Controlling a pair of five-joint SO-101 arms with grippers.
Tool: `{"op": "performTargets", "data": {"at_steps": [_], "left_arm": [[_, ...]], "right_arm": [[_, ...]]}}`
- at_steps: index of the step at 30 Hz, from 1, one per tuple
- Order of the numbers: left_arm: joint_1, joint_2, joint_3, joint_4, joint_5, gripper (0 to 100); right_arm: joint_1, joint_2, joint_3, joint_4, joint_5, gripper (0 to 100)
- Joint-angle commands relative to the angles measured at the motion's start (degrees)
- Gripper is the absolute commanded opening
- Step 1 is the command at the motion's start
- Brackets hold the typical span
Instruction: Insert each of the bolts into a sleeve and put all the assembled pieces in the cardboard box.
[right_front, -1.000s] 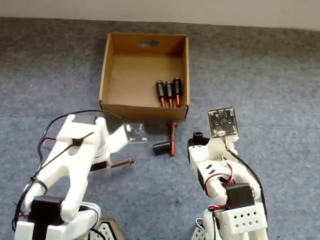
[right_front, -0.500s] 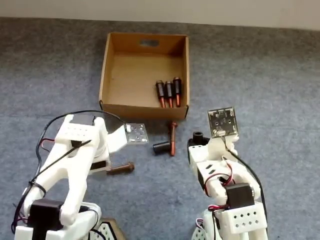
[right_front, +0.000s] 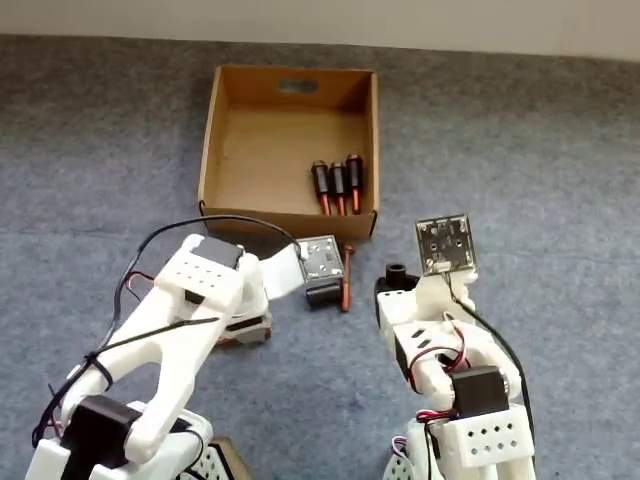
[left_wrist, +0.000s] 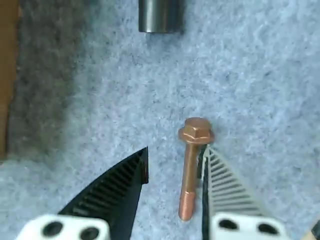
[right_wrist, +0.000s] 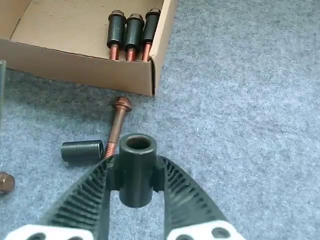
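On the grey carpet (right_front: 520, 150) the cardboard box (right_front: 270, 222) sits at 12 o'clock in the high view. Three assembled pieces (right_front: 338, 185) lie side by side in its 4 o'clock corner, black ends toward 12 and copper tips toward 6. Just off the box's front wall, near its 5 o'clock corner, a loose sleeve (right_front: 322, 295) lies on its side along the 9-to-3 line. A loose bolt (right_front: 346, 278) lies just at its 3 o'clock, head toward the box and thread toward 6. At 3 o'clock from that bolt, a little apart, the right gripper (right_wrist: 135, 165) is clamped on a second sleeve (right_front: 398, 272). It holds this one upright between both fingers, with the open bore facing up. The left arm (right_front: 200, 290) stretches from its base at 7 o'clock toward the loose sleeve. The left gripper (left_wrist: 176, 151) has its jaws wide apart over the carpet. A second bolt (left_wrist: 191, 170) lies between them, right against the white finger and well clear of the black one. Its hex head points away from the wrist toward the loose sleeve, which lies farther ahead. This bolt rests on the carpet.
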Motion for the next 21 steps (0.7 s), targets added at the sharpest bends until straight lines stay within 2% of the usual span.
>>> {"op": "performTargets", "data": {"at_steps": [1, 6, 16, 21], "left_arm": [[0.8, -1.0, 1.3, -3.5, 0.5, 18], [0.9, -1.0, 5.0, -8.7, 0.5, 18], [2.9, -1.0, 5.3, -8.4, 0.6, 18], [7.9, -1.0, 8.2, -8.7, 0.6, 4]], "right_arm": [[-0.7, -0.9, -0.2, -1.0, -0.4, 0.6], [-0.7, -0.9, -0.2, -1.0, -0.4, 0.6], [-0.7, -0.9, -0.2, -1.1, -0.4, 0.6], [-0.7, -0.9, -0.2, -1.1, -0.4, 0.6]]}}
